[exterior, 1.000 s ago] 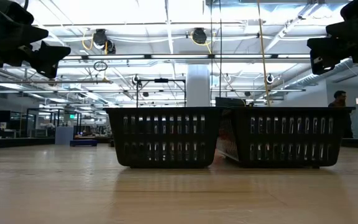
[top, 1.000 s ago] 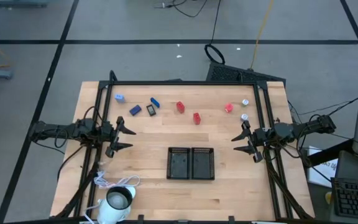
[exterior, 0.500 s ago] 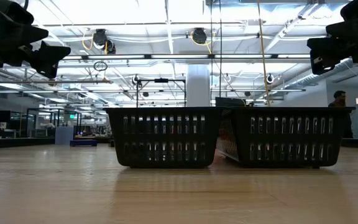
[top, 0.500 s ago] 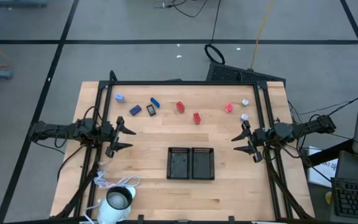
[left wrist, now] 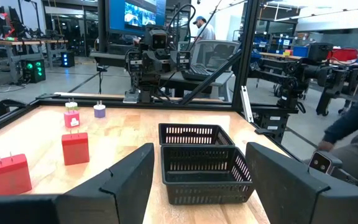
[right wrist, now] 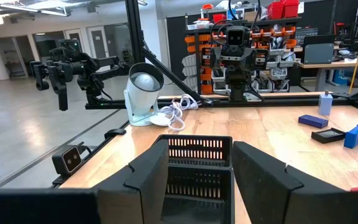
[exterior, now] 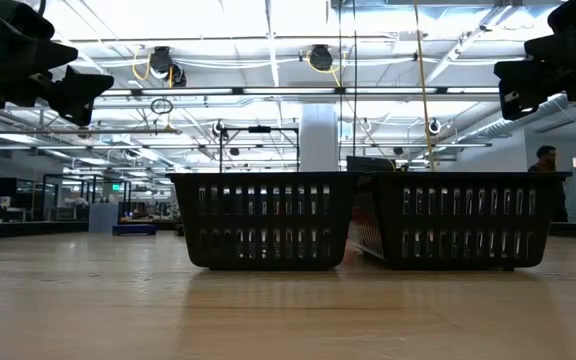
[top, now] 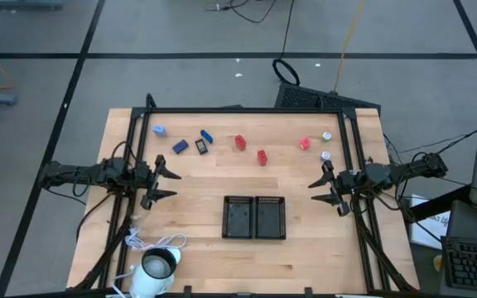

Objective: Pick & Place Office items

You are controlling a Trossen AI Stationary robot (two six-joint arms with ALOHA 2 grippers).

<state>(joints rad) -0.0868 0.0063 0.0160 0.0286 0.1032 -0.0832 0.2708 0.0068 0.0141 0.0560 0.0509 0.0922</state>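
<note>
The office items lie in a row along the far side of the table: a light blue block [top: 158,130], dark blue blocks [top: 180,146], three red blocks [top: 240,141] and two silvery round bits [top: 326,136]. My left gripper [top: 172,184] hovers open at the table's left, pointing toward the middle. My right gripper [top: 323,190] hovers open at the right, facing it. Neither holds anything. The left wrist view shows red blocks [left wrist: 75,147] and a round bit [left wrist: 99,111] off to one side of its fingers [left wrist: 129,180]. The right wrist view shows blue blocks [right wrist: 313,121] beside its own fingers [right wrist: 260,171].
Two black slatted trays [top: 241,217] [top: 270,217] stand side by side at the table's middle front, between the grippers. A white cup-like thing with a cord [top: 157,266] sits at the front left corner. A black frame [top: 247,110] edges the table. A person [exterior: 545,158] stands far behind.
</note>
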